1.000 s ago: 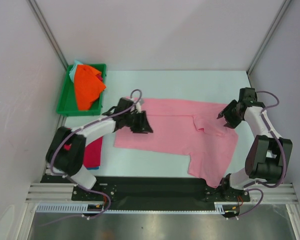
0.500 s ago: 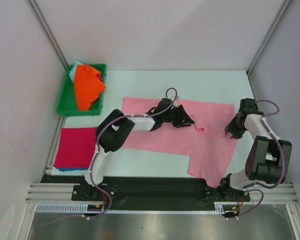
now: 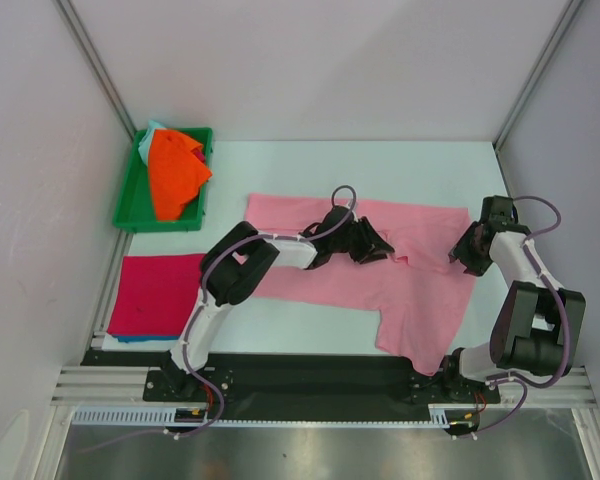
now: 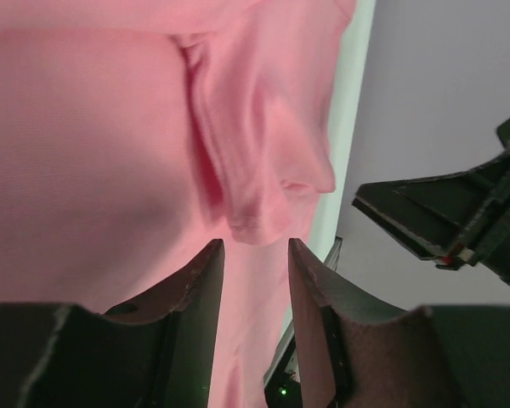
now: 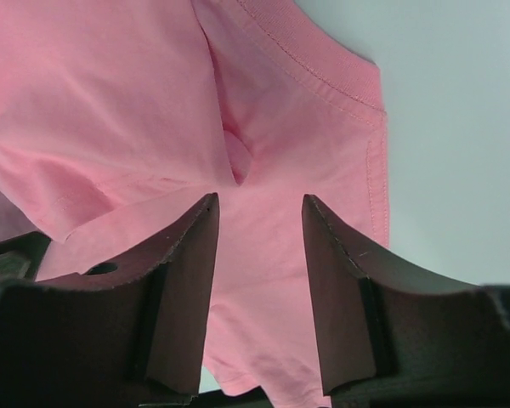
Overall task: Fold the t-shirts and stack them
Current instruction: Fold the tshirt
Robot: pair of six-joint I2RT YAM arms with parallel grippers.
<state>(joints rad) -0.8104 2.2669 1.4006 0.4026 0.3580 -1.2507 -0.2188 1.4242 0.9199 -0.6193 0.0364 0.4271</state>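
Observation:
A pink t-shirt [image 3: 310,272] lies spread across the table, one part hanging over the near edge. My left gripper [image 3: 384,248] is open, reaching far right over the shirt's middle; in the left wrist view a raised fold of pink cloth [image 4: 263,170] lies just beyond its fingertips [image 4: 211,255]. My right gripper [image 3: 456,255] is open, low over the shirt's right edge; in the right wrist view a crease and hemmed edge [image 5: 323,76] lie ahead of it. A folded magenta shirt [image 3: 158,292] lies at the near left.
A green bin [image 3: 130,205] at the far left holds an orange shirt [image 3: 173,172] and other cloth. Grey walls close the table on the left, right and back. The black rail [image 3: 310,375] runs along the near edge.
My left arm has swung from the shirt's left side to its middle and edged further right. My right gripper has lowered over the shirt's right edge. The magenta shirt is now uncovered.

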